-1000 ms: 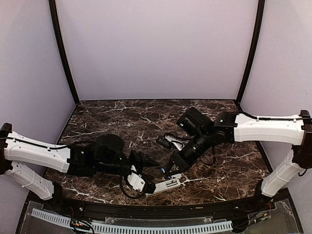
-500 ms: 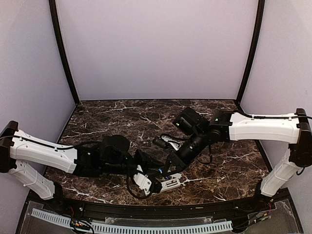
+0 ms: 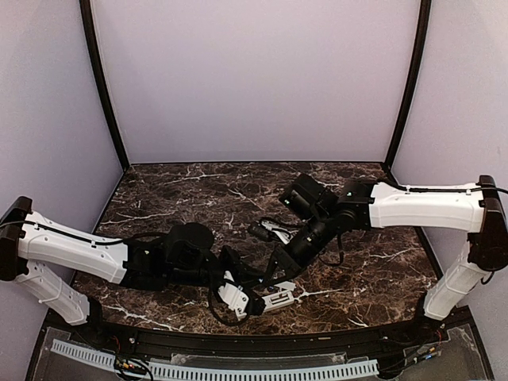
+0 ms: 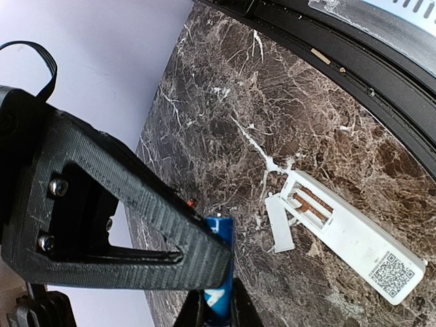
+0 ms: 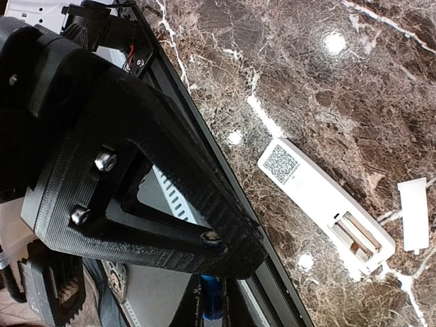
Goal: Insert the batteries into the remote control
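We find the slim white rectangular remote control [image 3: 278,300] lying back-up on the dark marble table [image 3: 198,190], near its front edge. The flat white plastic battery cover [image 4: 279,225] lies just beside the remote's recess end. Just behind the remote, the left gripper [image 4: 219,293] and right gripper [image 5: 214,291] meet on the slim blue battery [image 4: 222,226].

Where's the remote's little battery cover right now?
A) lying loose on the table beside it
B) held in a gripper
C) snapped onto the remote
A: the cover lies on the table beside the remote control, whose battery recess is uncovered.
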Robot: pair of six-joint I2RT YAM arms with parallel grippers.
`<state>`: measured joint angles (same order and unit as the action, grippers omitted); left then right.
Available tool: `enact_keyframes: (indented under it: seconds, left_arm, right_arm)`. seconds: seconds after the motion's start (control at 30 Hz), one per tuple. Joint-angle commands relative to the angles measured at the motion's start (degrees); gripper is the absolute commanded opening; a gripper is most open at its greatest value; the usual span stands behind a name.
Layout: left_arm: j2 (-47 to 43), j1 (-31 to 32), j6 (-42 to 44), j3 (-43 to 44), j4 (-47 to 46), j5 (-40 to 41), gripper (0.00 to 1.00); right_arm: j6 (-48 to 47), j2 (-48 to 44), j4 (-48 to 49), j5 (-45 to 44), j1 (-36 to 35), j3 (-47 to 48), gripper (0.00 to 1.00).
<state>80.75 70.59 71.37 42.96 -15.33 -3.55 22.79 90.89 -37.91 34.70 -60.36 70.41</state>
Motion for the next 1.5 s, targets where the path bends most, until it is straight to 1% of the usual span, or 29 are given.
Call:
enact_keyframes:
  seconds: [0.0,0.03,0.17,0.23,0.27,0.3,0.33,0.37,0.47,0.57,0.7,0.77,1.03,1.2,1.43,1.47]
  left_arm:
    - [-1.1,0.5,-4.6,0.2,-2.7,0.5,0.0]
    - [-1.1,0.5,-5.3,0.3,-2.6,0.7,0.0]
    - [-1.1,0.5,-11.0,0.8,-2.1,3.7,0.0]
    - [-0.9,0.5,-17.6,1.1,-1.6,6.0,0.0]
    - [-0.8,0.5,-19.5,1.2,-1.3,7.1,0.0]
    - [-0.6,0.5,-23.5,1.5,-0.3,7.6,0.0]
    - [-0.5,0.5,-25.5,1.6,0.2,8.4,0.0]
    - [-0.3,0.5,-29.6,2.0,1.4,8.5,0.0]
    - [0.4,0.3,-37.5,2.9,3.4,8.5,0.0]
    - [0.9,-0.1,-46.5,3.6,4.1,6.3,0.0]
    - [0.6,-0.7,-53.5,3.8,2.6,2.9,0.0]
    - [0.5,-1.1,-55.6,3.9,1.8,1.2,0.0]
    - [0.1,-1.8,-56.5,3.8,1.2,0.1,0.0]
    - [-0.4,-2.2,-56.8,3.7,0.9,-0.1,0.0]
    - [-0.5,-2.8,-57.1,3.7,0.4,-0.1,0.0]
    - [-0.5,-2.8,-57.2,3.7,0.4,-0.2,0.0]
  right_arm:
    - [-0.2,0.7,1.1,-1.6,0.1,1.3,0.0]
    - [0.0,0.5,0.9,-2.2,0.1,1.5,0.05]
    - [0.7,-1.9,0.2,-6.3,0.4,1.5,0.36]
    - [2.0,-4.3,1.5,-7.7,0.8,0.5,0.43]
    - [3.0,-6.3,2.4,-8.6,1.0,-0.6,0.48]
    - [4.1,-7.7,3.5,-9.6,1.0,-1.6,0.51]
    - [5.2,-9.2,4.7,-10.8,1.1,-2.7,0.53]
    - [6.4,-10.6,6.1,-11.8,1.1,-4.0,0.54]
    - [10.6,-14.4,11.3,-13.8,1.2,-8.3,0.55]
    - [13.6,-16.8,15.9,-15.4,1.1,-11.7,0.56]
    - [15.0,-17.3,17.8,-16.8,1.1,-13.1,0.56]
    - [15.3,-16.9,18.8,-16.4,1.2,-13.3,0.53]
    - [15.9,-14.1,19.8,-13.9,1.2,-13.3,0.36]
    - [15.8,-13.5,19.6,-13.5,1.2,-13.6,0.33]
    - [16.0,-12.5,20.5,-11.3,1.2,-14.1,0.21]
    - [16.0,-12.6,20.7,-11.1,1.2,-14.3,0.21]
